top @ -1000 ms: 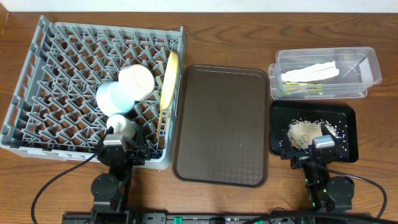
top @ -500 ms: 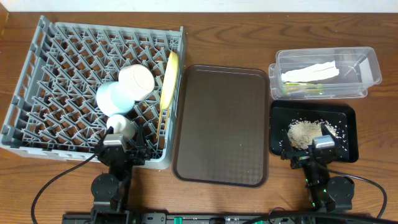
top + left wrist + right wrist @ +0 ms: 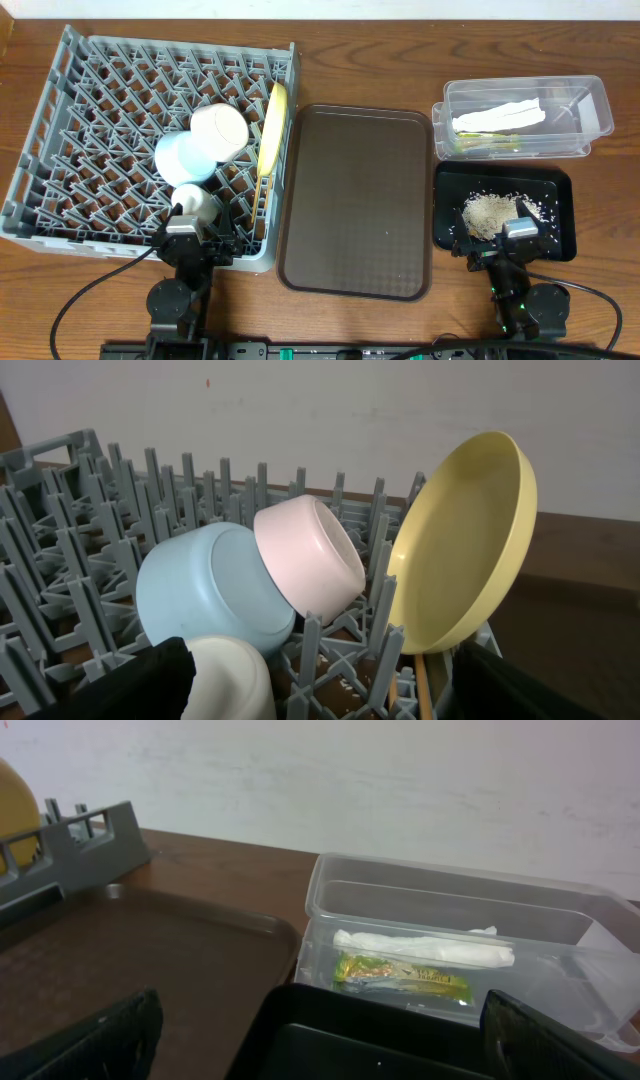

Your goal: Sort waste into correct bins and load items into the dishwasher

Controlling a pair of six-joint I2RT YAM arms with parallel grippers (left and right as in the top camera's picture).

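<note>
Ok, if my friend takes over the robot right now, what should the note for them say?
Left claw: open, empty, by the near edge of the grey rack. Right claw: open, empty, above the near edge of the black tray.
Done: yellow plate, white bowl, blue bowl and cream cup are in the rack; napkin and wrapper are in the clear tub; crumbs lie on the black tray.
Left: the chopsticks cannot be made out clearly, so look for them. Nothing lies on the brown tray.
</note>
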